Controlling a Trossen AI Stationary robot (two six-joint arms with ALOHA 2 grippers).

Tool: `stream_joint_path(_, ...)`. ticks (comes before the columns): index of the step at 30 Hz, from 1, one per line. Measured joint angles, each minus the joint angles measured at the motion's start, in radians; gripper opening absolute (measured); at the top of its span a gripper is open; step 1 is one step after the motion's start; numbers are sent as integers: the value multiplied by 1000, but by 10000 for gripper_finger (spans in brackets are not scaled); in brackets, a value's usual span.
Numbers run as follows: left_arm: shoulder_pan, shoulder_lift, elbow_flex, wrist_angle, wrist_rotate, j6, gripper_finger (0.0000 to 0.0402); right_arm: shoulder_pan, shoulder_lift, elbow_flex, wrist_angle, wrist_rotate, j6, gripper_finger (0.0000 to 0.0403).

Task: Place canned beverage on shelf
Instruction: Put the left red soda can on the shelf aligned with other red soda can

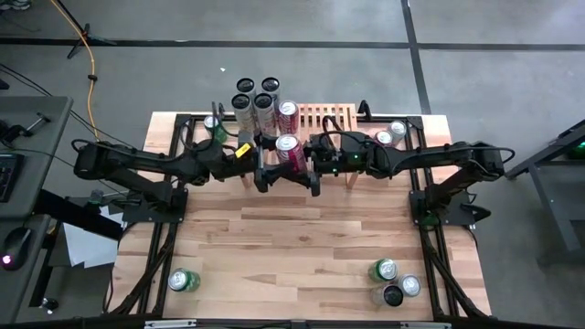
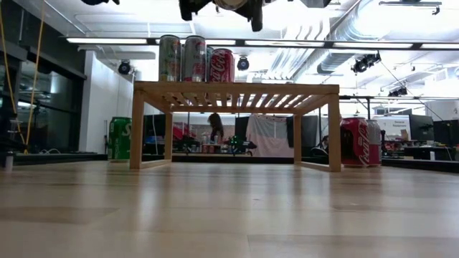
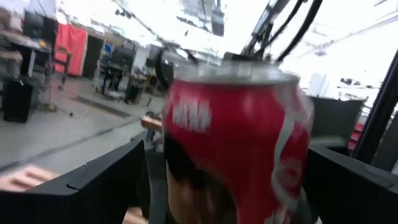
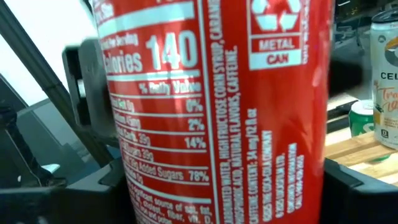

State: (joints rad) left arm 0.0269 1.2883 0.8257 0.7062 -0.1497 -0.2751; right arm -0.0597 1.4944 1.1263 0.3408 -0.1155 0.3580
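A red canned beverage (image 1: 289, 148) stands upright in the air over the near side of the light-wood shelf (image 1: 325, 117), between my two grippers. My right gripper (image 4: 227, 186) comes from the table's right and is shut on it. My left gripper (image 3: 230, 186) comes from the left and is open. Its fingers (image 3: 106, 180) stand on either side of the can (image 3: 239, 137), with a gap showing beside the left one. Several tall cans and a red one (image 2: 221, 64) stand on the left part of the shelf's slatted top. My right gripper pinches the can's body between its two fingers, on opposite side walls (image 4: 134, 180). The fingers come level from the table's right. The can is upright and lifted clear, higher than the cans on the shelf.
A green can (image 2: 120, 138) stands behind the shelf's left leg, and red cans (image 2: 356, 142) stand at its right end. More cans stand near the front edge, one green at the left (image 1: 183, 280) and three at the right (image 1: 391, 281). The shelf's right half (image 1: 334, 114) is bare slats.
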Motion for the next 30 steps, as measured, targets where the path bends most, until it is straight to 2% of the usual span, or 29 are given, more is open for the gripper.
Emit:
stream_joint_path(7, 0, 45, 45, -5, 0, 1, 392, 0, 0, 0, -3, 0, 0, 286)
stream_joint_path(12, 0, 99, 97, -4, 40, 20, 386, 0, 0, 0, -14, 0, 0, 286)
stream_joint_path(18, 0, 112, 103, -20, 40, 16, 343, 0, 0, 0, -22, -1, -13, 286)
stream_joint_path(26, 0, 50, 103, -151, 27, 53, 279, -2, 2, 0, -18, -9, -41, 285)
stream_joint_path(30, 3, 43, 104, -162, 23, 56, 279, -4, 3, 0, -14, -8, -48, 294)
